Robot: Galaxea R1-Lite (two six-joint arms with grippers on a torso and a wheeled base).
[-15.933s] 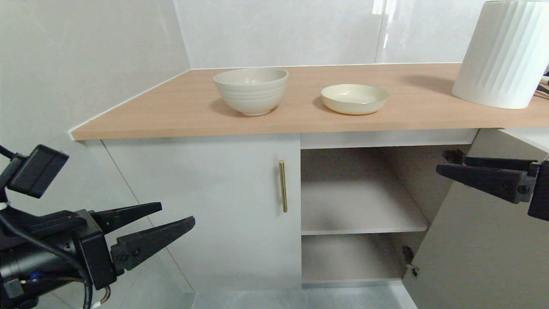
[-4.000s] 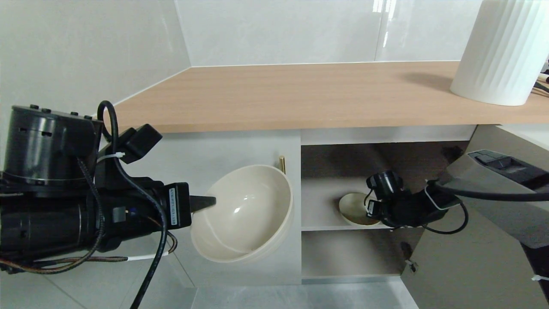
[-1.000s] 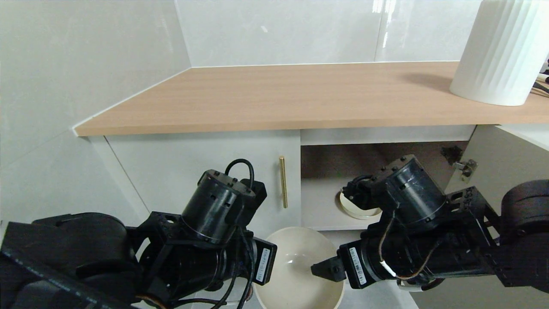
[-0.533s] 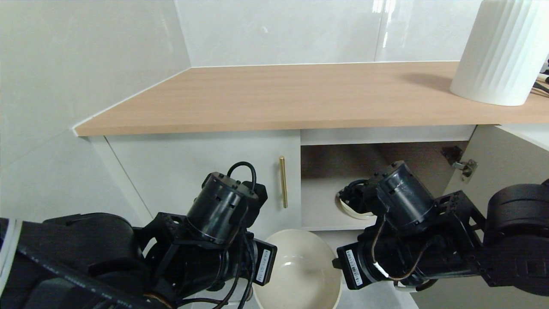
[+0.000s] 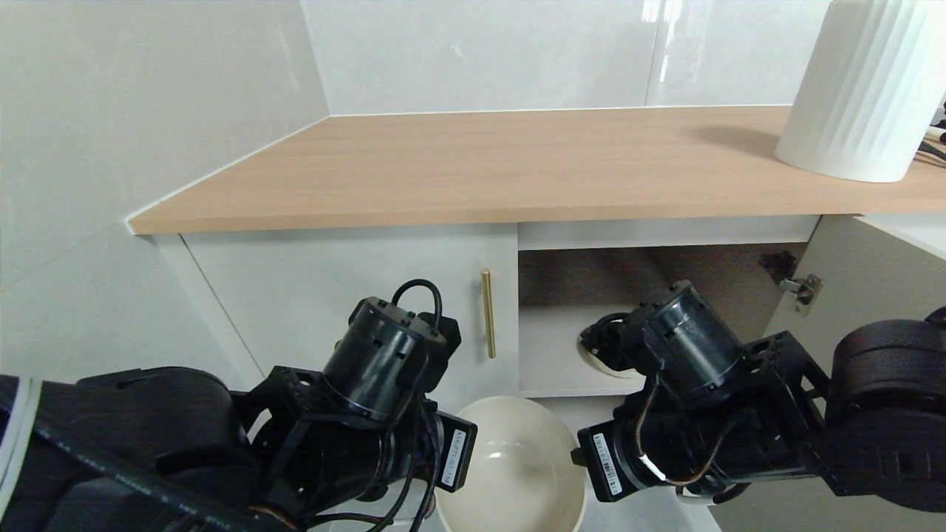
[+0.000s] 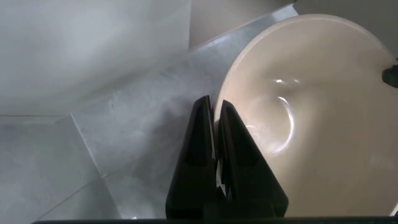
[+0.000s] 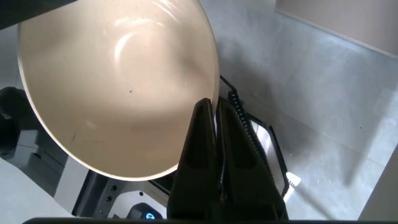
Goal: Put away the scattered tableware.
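Cream bowl (image 5: pixel 510 465) hangs low before the open cupboard (image 5: pixel 584 273), below its shelf (image 5: pixel 550 355) front edge, pinched at opposite rims: left gripper (image 6: pixel 214 107) clamped on its left side, right gripper (image 7: pixel 211 106) on its right.

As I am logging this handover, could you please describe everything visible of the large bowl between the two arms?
The bowl is large, deep, round and cream, empty, with a smooth glossy inside that looks ceramic. It hangs low in front of the cabinet, its mouth facing up. The left end effector pinches its rim on one side and the right end effector pinches the opposite side; nothing else touches it.
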